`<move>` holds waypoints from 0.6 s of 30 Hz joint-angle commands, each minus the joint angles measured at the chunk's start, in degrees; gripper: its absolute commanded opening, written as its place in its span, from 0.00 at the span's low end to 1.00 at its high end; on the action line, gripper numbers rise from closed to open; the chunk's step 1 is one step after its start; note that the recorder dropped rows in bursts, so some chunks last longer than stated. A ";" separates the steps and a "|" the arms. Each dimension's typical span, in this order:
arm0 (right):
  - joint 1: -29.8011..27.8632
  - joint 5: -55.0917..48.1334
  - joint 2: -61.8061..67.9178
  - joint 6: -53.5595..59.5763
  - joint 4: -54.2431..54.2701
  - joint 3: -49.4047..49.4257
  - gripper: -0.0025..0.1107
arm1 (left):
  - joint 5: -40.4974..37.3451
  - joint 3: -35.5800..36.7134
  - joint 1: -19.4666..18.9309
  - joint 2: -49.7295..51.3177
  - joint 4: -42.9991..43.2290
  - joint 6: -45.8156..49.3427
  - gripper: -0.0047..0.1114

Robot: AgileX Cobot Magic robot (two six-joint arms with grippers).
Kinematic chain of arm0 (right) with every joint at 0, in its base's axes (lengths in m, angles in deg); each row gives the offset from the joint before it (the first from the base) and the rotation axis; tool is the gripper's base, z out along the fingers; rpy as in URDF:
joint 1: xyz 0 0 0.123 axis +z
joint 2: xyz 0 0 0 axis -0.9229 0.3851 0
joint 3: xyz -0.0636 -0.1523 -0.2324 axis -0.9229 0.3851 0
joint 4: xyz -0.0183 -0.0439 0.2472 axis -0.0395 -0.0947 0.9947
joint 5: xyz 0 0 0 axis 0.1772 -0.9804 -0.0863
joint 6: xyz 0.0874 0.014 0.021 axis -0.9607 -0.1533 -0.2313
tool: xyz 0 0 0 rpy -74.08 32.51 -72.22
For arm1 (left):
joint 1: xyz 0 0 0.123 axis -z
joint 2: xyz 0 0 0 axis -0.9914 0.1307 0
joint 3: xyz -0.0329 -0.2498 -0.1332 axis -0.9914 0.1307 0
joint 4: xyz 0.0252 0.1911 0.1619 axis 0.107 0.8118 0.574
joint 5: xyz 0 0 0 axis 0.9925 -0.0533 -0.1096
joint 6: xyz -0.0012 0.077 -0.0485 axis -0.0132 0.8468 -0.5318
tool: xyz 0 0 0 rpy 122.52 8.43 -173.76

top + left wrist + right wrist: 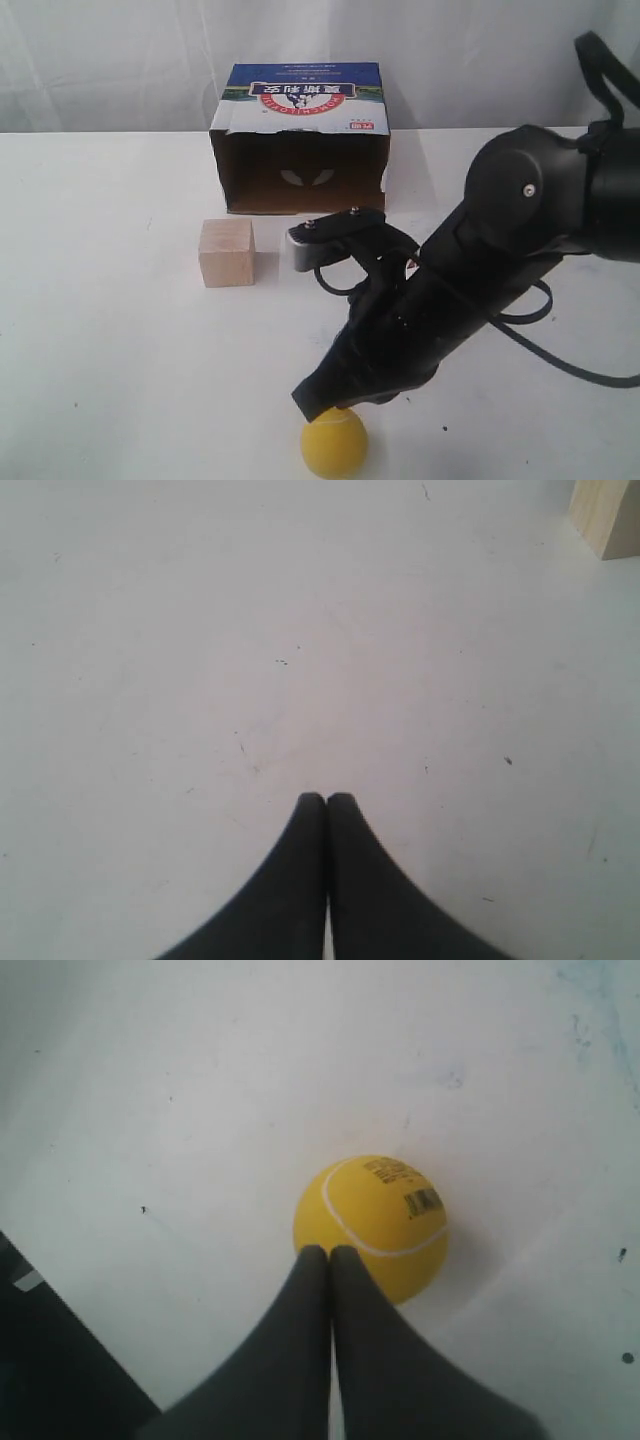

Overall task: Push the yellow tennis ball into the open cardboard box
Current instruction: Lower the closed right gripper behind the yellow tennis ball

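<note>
I see a pale wooden cube (227,253) sitting flat and upright on the white worktop (100,340), left of centre in the exterior view. One corner of the cube (607,515) also shows at the edge of the left wrist view. The worktop carries small dark specks and faint scuffs, and behind it hangs a wrinkled white curtain (120,60).

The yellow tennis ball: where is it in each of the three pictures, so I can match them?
Exterior view: the yellow tennis ball sits at the bottom edge, just right of centre, below the right gripper.
Left wrist view: not in it.
Right wrist view: near the middle, just past the shut right gripper.
Shared landmark: the black right gripper by the ball, in exterior and right wrist views.
</note>
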 commanded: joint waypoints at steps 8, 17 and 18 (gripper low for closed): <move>3.41 3.97 3.43 -0.61 1.29 3.25 0.02 | -1.93 0.17 0.34 -0.25 -0.01 -0.40 0.04; 3.41 10.49 6.13 -0.61 1.11 3.25 0.02 | -1.93 0.17 0.34 -0.25 -0.01 -0.40 0.04; 3.41 11.49 6.24 -0.61 1.11 3.25 0.02 | -1.93 0.17 0.34 -0.25 -0.01 -0.40 0.04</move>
